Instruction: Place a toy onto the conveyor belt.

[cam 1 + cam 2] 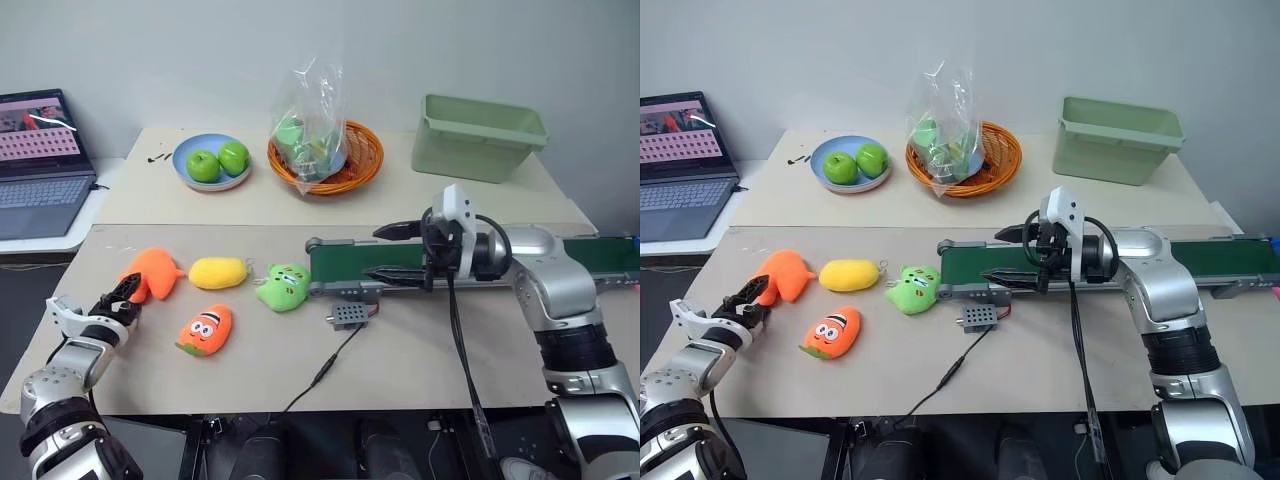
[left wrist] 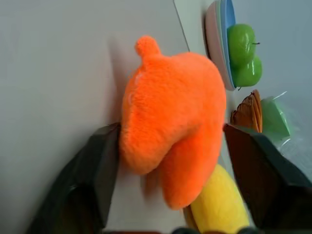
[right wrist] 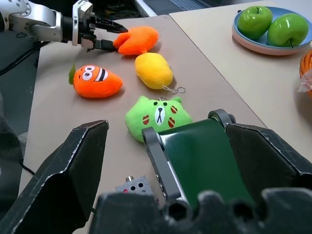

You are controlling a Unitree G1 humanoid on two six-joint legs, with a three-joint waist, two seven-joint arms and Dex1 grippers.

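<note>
Left gripper (image 1: pixel 128 291) is straddling the toy (image 1: pixel 155 272) at the left of the frame, jaws half open around it, not visibly pinching yet. Soft, light plush is looking squashy; gripping across its thick middle seems safest.

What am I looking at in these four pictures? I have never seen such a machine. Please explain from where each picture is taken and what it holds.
This is a humanoid robot with two arms, each ending in two black fingers. Two pictures come from cameras in its head, looking down at a table. The other two come from cameras on its wrists, looking along the fingers.

The left gripper has its fingers on either side of the plain orange toy, closing on it; the toy lies on the table, not yet lifted. The right gripper hangs open over the end of the dark green conveyor belt, holding nothing.

Also there: a yellow plush, a green plush, an orange plush with eyes, apples on a plate, a basket, a pale green bin, a laptop.
</note>
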